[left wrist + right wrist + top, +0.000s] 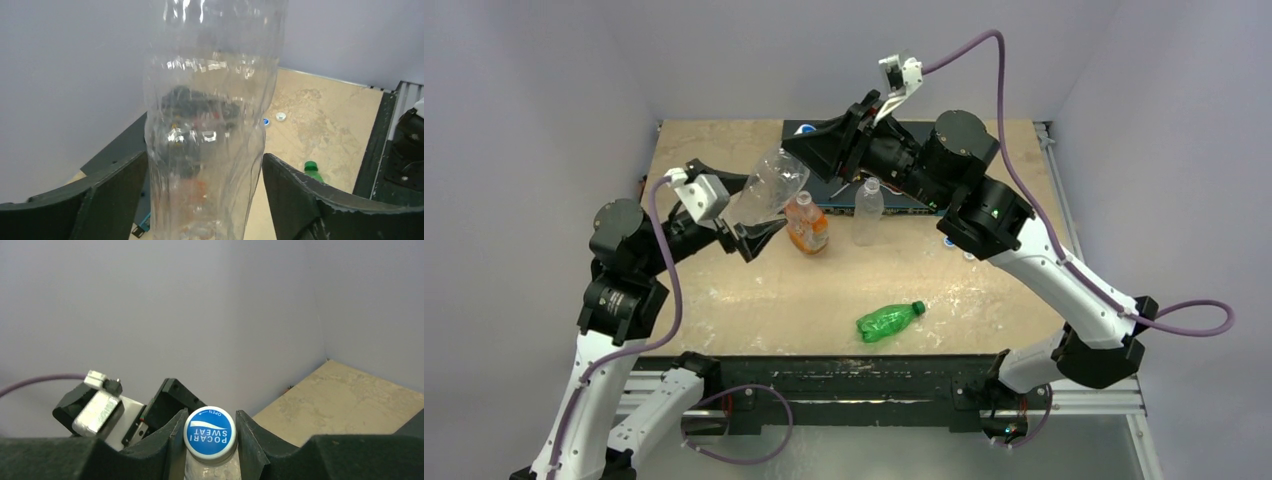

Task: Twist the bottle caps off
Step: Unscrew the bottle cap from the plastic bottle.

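Observation:
A clear crinkled bottle [769, 185] hangs tilted above the table between both arms. My left gripper [749, 205] has its fingers [120, 190] resting against the sides of this clear bottle [210, 125], without squeezing it. My right gripper [812, 152] is shut on its bottle cap [210, 434], which is blue on top with a white rim, and a finger presses each side. A green bottle [889, 320] lies capped near the front, and its green cap [311, 166] shows in the left wrist view. Two loose caps [281, 116] lie on the table beyond.
A squat orange-label bottle [807, 225] and a second clear bottle [868, 212] stand upright mid-table, right below the raised bottle. A dark mat [904, 130] lies along the back under the right arm. Grey walls close in on three sides.

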`<state>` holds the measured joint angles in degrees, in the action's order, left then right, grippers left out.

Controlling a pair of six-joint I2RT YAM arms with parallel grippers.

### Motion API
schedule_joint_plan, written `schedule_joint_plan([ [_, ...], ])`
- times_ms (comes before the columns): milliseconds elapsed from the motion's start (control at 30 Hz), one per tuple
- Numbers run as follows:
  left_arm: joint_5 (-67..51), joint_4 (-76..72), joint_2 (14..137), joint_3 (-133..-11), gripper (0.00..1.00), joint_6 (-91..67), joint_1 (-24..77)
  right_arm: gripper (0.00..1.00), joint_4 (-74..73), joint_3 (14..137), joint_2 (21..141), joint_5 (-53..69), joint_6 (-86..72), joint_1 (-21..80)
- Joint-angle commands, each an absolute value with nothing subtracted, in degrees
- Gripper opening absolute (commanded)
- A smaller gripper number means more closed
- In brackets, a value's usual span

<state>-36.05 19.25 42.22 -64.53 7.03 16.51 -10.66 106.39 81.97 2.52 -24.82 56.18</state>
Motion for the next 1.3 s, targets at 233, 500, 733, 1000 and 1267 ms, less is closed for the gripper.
schedule_joint_plan([
  [233,-43.04,12.44,45.73,-67.22,1.0,-10.43,16.44,0.18,-12.32,106.0,84.72,9.43,-21.39,56.42],
  [500,-52.01,15.97,46.14,-66.23,0.97,-7.34,16.44,0.18,-13.85,107.63,86.47,9.93,-18.94,57.81],
  [733,-52.01,18.06,45.66,-66.05,0.83,-5.1,16.44,0.19,-14.79,108.2,86.31,9.75,-17.01,57.87],
  [1000,-49.6,18.83,44.12,-65.85,0.61,-3.77,16.44,0.18,-17.82,110.72,85.92,7.35,-13.71,57.92],
  [1267,-48.62,20.97,43.48,-64.48,0.61,-3.37,16.44,0.18,-18.65,111.45,85.4,6.28,-11.87,57.92],
])
